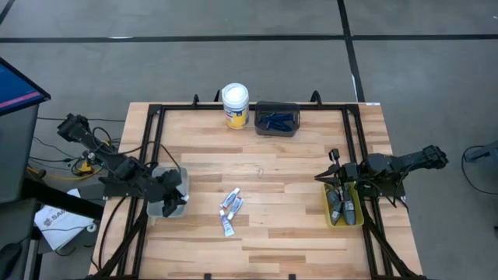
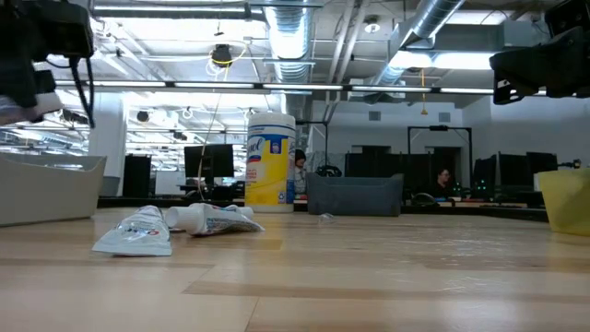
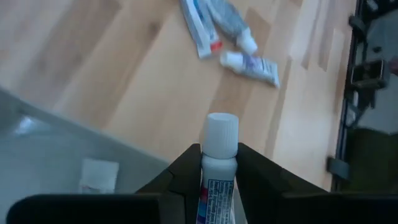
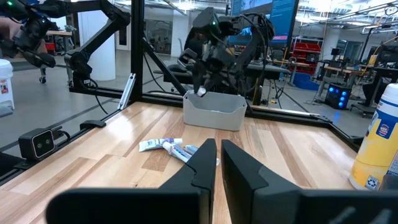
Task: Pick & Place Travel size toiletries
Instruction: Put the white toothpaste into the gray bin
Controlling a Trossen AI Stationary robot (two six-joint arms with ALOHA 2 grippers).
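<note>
While clamped upright, the tube (image 3: pixel 219 163) shows a white cap.

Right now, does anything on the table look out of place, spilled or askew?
Only the three tubes lying loose in a crooked heap on the bare table, outside any tray. The left gripper holds a fourth tube above the clear tray. Nothing looks spilled or damaged.

1. A yellow jar (image 1: pixel 235 105) with a white lid stands at the far edge of the worktop (image 1: pixel 296 163).
2. A dark tray (image 1: pixel 277 119) sits just beside the jar.
3. A yellow tray (image 1: pixel 343 205) and a clear, possibly grey, tray (image 1: pixel 168 198) sit well apart from the jar, at opposite sides.
</note>
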